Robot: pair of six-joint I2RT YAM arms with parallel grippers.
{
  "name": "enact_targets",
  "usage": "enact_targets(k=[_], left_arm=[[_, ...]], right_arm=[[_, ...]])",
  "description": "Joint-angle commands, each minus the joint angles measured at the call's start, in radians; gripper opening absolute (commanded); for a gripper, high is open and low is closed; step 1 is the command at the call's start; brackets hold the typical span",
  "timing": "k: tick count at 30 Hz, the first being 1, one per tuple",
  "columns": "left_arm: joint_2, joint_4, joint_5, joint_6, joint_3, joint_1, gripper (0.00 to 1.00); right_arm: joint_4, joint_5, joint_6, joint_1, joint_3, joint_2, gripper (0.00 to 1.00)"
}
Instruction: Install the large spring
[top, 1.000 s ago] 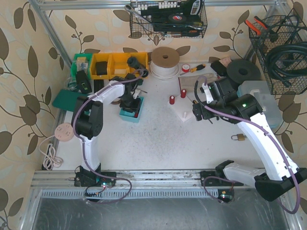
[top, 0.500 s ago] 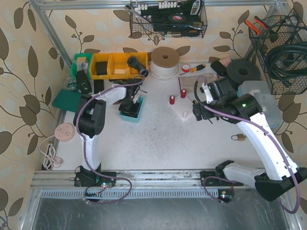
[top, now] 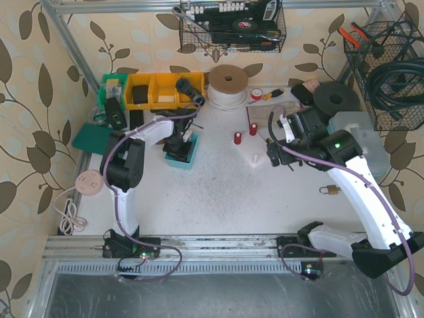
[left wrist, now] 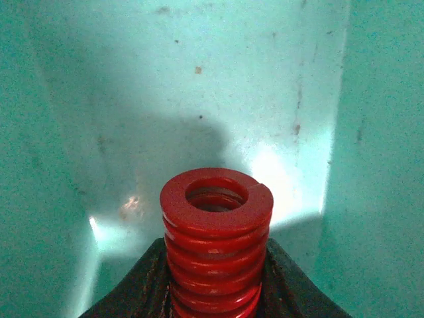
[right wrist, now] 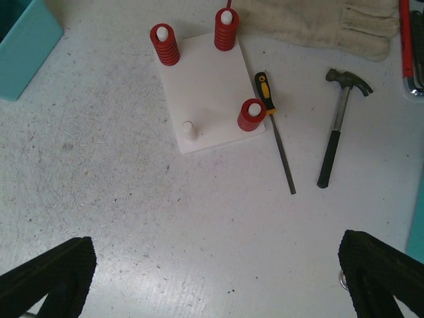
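My left gripper (top: 179, 147) is down inside the teal bin (top: 187, 159). In the left wrist view it is shut on a large red coil spring (left wrist: 216, 245), which stands upright between the black fingers (left wrist: 139, 285) above the bin's teal floor (left wrist: 199, 99). My right gripper (right wrist: 215, 278) is open and empty above the table, also seen in the top view (top: 275, 154). Below and ahead of it lies a white peg plate (right wrist: 205, 93) with three red springs on pegs (right wrist: 164, 44) and one bare white peg (right wrist: 189, 129).
A hammer (right wrist: 338, 126), a yellow-handled file (right wrist: 275, 126) and a work glove (right wrist: 318, 23) lie right of the plate. A padlock (top: 329, 191) lies on the table near the right arm. Yellow bins (top: 156, 89) and a tape roll (top: 227, 83) stand at the back.
My left gripper has shifted slightly and sunk lower into the teal bin. The right arm has not moved.
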Motion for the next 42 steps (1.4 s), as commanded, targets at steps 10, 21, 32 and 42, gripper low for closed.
enact_targets(k=[10,21,32,42], left_arm=[[-0.388,0.044,0.036,0.018,0.040,-0.021,0.08],[-0.641,0.459,0.189,0.345,-0.224,-0.189,0.01],[-0.563,0.585,0.251,0.426,-0.209,-0.304,0.01],[-0.534,0.610,0.281,0.443,-0.172,-0.349,0.00]], right_arm=[[0.033,-0.106,0.093,-0.048,0.124,0.068,0.98],[0.093,-0.593,0.163,-0.159,0.264,0.328,0.63],[0.212,-0.901,0.269,-0.148,0.276,0.422,0.47],[0.125,-0.918,0.226,-0.087,0.334,0.517,0.53]])
